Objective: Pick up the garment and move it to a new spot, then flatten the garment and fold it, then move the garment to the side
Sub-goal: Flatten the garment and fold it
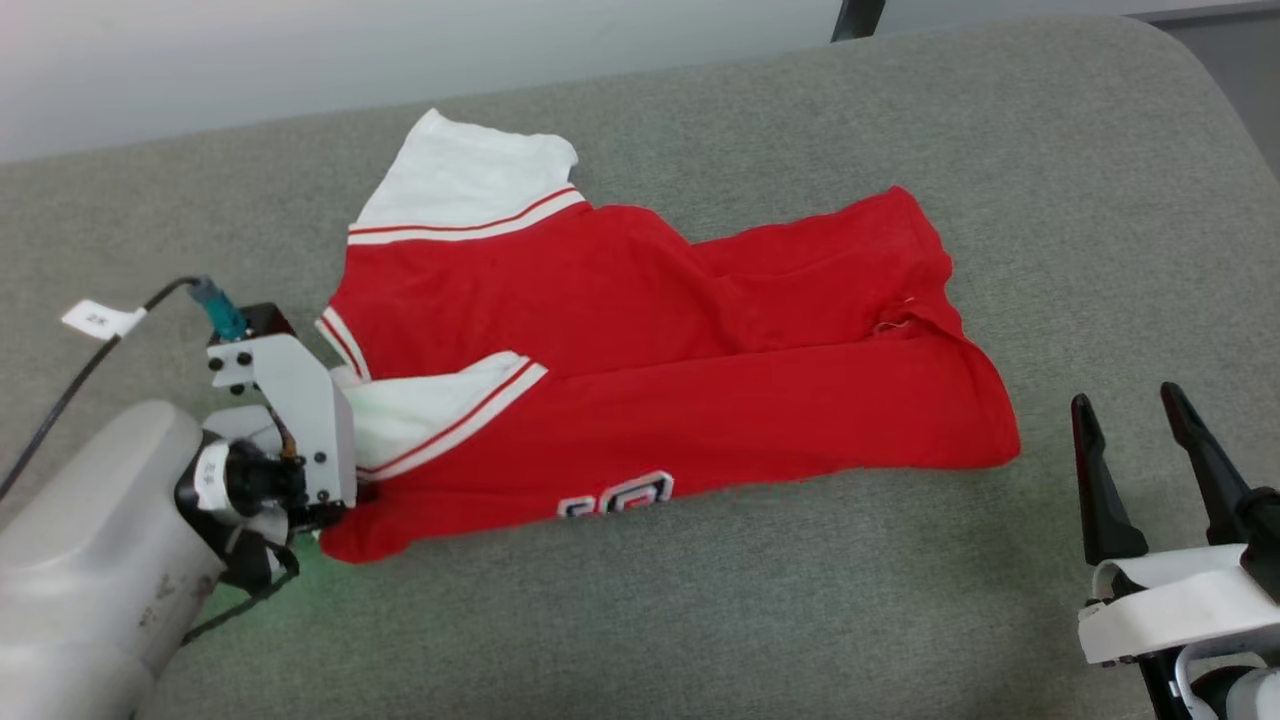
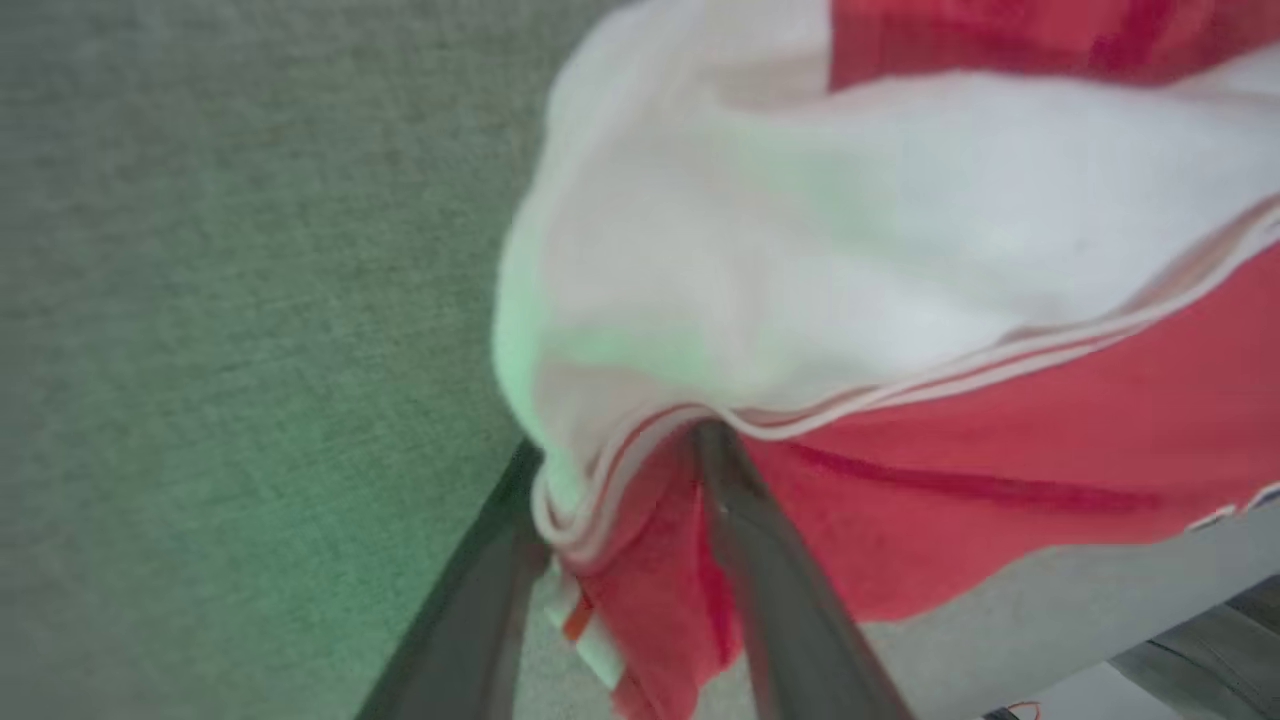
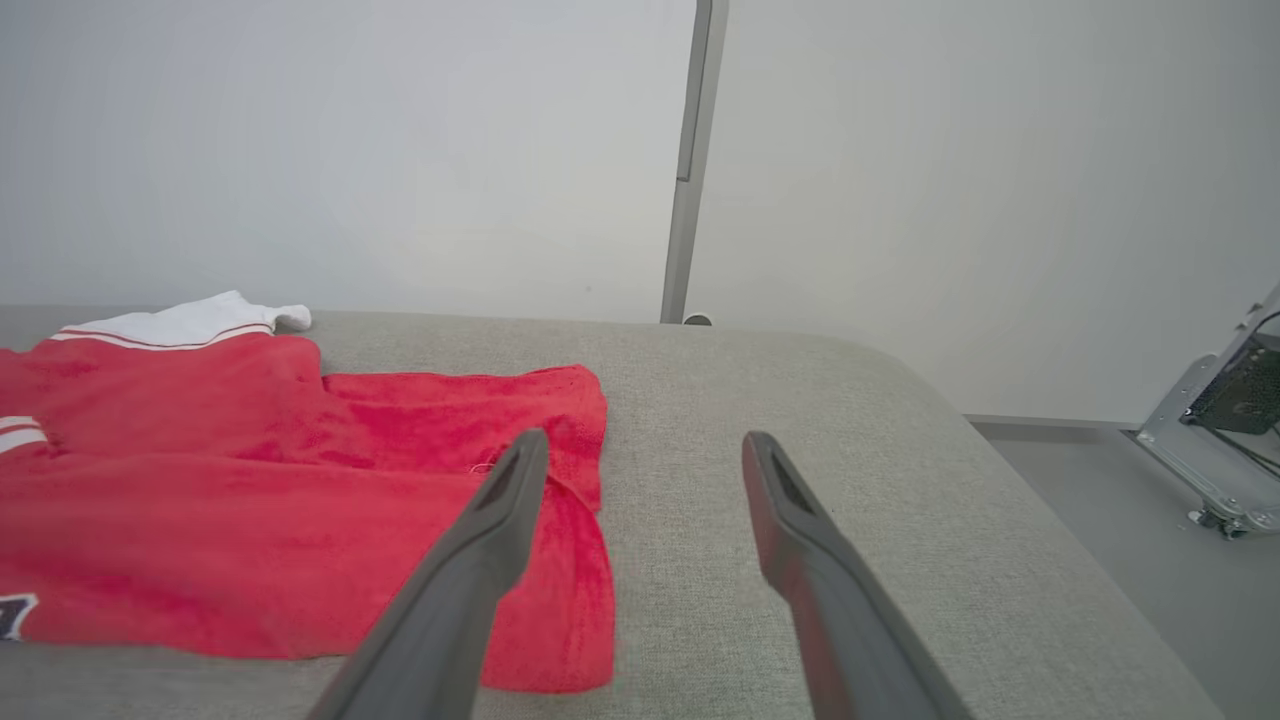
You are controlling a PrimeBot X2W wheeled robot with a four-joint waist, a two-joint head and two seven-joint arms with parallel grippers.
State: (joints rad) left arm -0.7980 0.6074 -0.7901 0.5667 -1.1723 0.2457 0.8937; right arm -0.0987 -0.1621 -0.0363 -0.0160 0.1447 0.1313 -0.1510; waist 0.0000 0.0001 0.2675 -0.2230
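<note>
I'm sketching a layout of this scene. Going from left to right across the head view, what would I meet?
cable tag → left gripper, at the shirt's left end → garment, spread across the middle → right gripper, fingers apart, clear of the cloth.

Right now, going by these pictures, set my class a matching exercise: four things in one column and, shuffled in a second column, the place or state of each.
Column A
1. left hand
2. right hand
3. far sleeve
4. lettering

Column B
a. black outlined in white, at the garment's near edge
b. fingers apart over bare grey padding, clear of the cloth
c. white, spread flat
d. fingers astride a fold at the garment's left end

Pairs: 1-d, 2-b, 3-c, 4-a
</note>
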